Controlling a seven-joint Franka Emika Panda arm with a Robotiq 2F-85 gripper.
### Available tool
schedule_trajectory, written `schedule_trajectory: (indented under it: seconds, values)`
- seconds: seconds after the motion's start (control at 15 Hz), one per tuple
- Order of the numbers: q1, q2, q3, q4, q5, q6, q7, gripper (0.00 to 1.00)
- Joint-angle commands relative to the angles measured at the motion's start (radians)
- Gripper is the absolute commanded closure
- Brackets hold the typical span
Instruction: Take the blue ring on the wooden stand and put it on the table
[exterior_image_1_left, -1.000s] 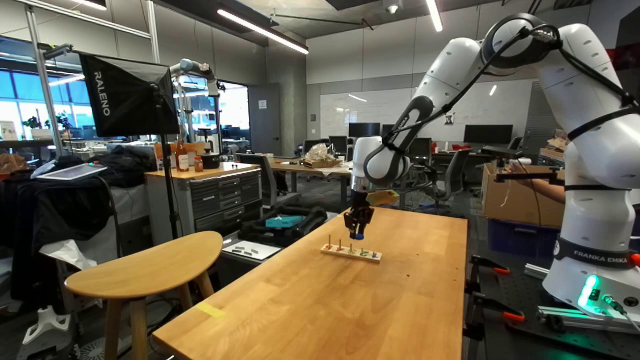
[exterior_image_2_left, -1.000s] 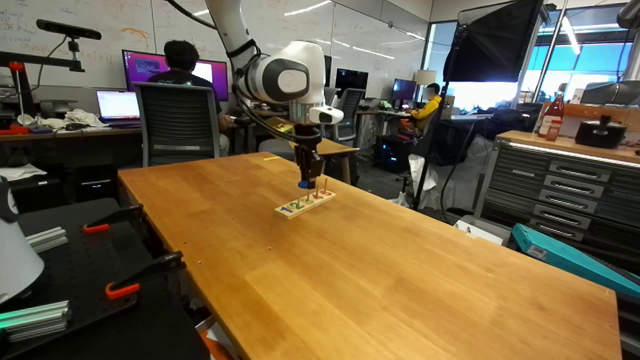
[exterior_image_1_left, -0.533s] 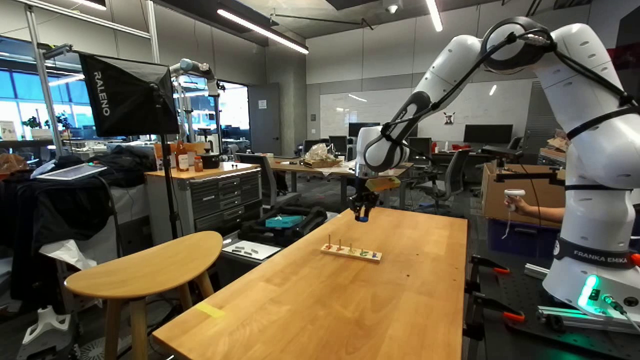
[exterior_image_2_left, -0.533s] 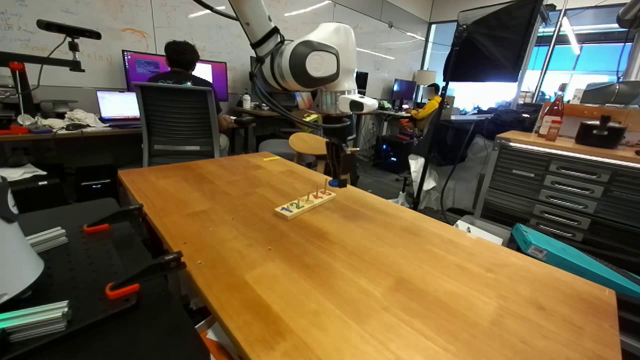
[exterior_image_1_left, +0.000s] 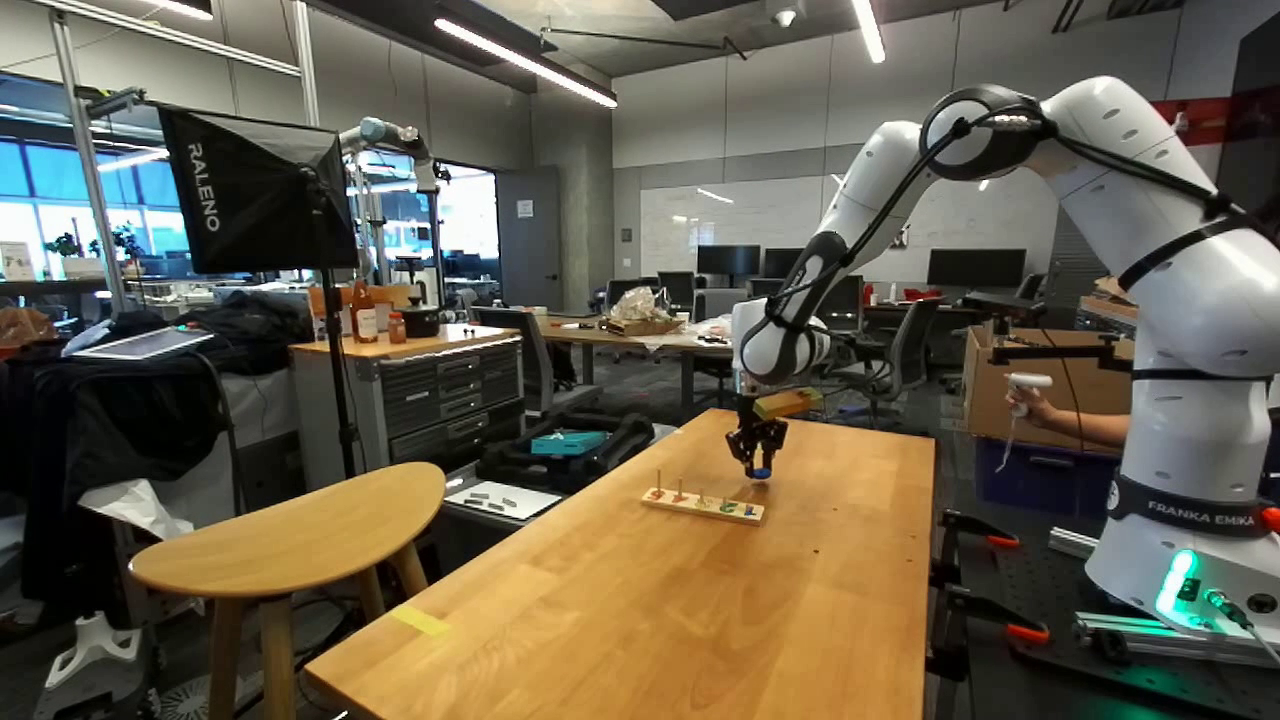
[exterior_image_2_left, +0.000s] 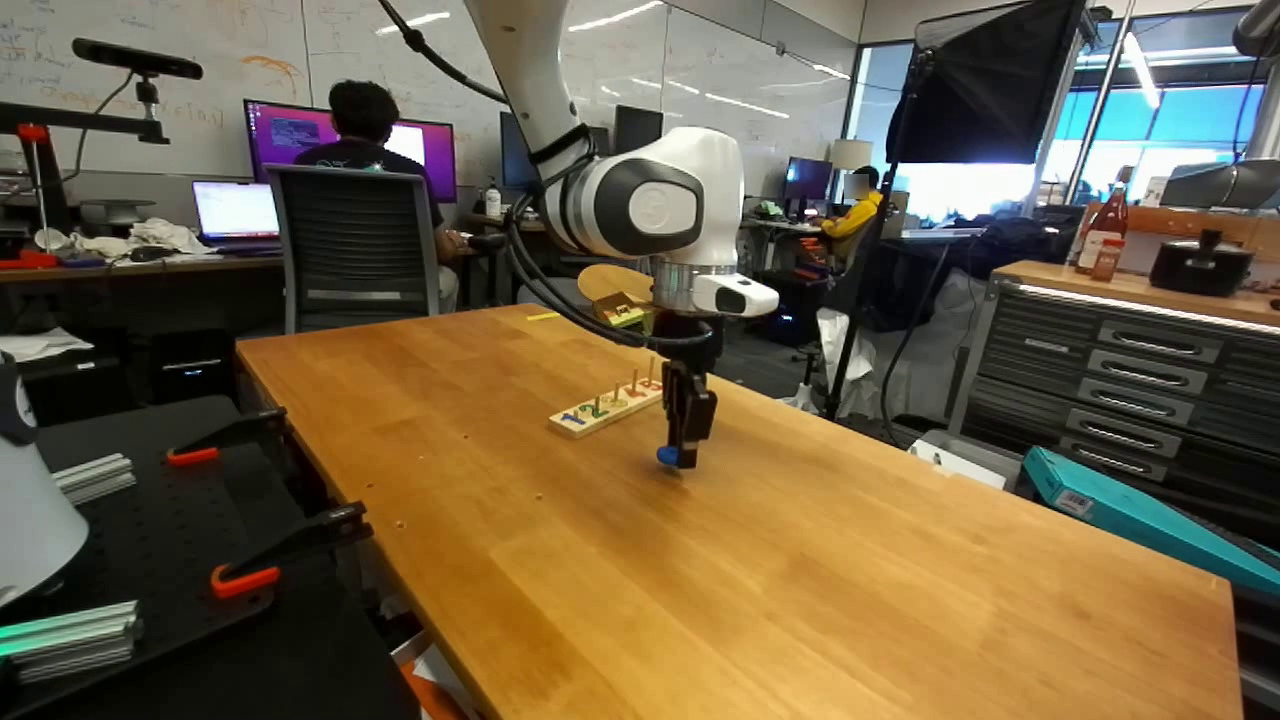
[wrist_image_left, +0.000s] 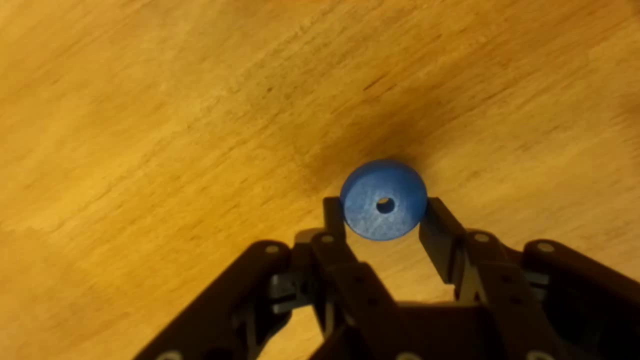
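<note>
The end effector (wrist_image_left: 384, 219) pinches the blue ring (wrist_image_left: 385, 185). Its two fingers (wrist_image_left: 441, 232) press on the ring's sides, at about 9 o'clock and 3 o'clock in the wrist view. In an exterior view the ring is off the wooden peg stand (exterior_image_2_left: 605, 408) and near it, at about 4 o'clock from it. Right under the ring is the top of the table (exterior_image_2_left: 760, 580). The ring looks very close to the table, but I cannot tell if it touches.

I think the taking part is done and this is the putting-down part. If the ring is not on the table yet, the end effector should go down a tiny bit, slow and straight. Then the fingers should spread, let go, and rise straight up, so they don't drag the ring along. If they let go too high, the ring might bounce or roll away.
</note>
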Motion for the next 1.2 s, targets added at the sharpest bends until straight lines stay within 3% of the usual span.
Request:
schedule_trajectory:
  seconds: [0.0, 0.27, 0.67, 1.0, 1.07, 1.13]
  values:
    - [0.008, 0.009, 0.017, 0.018, 0.009, -0.015, -0.009, 0.31]
    - [0.068, -0.183, 0.065, -0.088, -0.030, -0.108, -0.062, 0.01]
    - [0.102, -0.450, 0.150, -0.109, -0.059, -0.444, -0.157, 0.00]
    - [0.087, -0.666, 0.174, -0.068, -0.087, -0.703, -0.168, 0.00]
    - [0.087, -0.579, 0.179, -0.061, -0.069, -0.630, -0.150, 0.00]
    - [0.085, -0.620, 0.180, -0.060, -0.071, -0.666, -0.152, 0.00]
